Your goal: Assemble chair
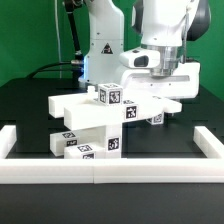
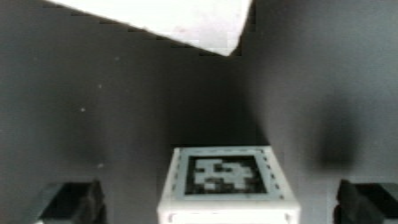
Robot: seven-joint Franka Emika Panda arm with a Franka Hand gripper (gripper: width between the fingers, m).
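Claw point(image 1: 163, 92) released, empty, over tagged chair parts point(image 1: 100, 125). Risk: descent off-centre, finger point(image 2: 71, 200) strikes tagged block point(image 2: 222, 180), shoves stack across tabletop point(image 1: 30, 110).

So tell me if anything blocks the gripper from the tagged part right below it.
Nothing visible does. In the wrist view the open gripper has one finger on each side of the tagged white part, with only dark table between.
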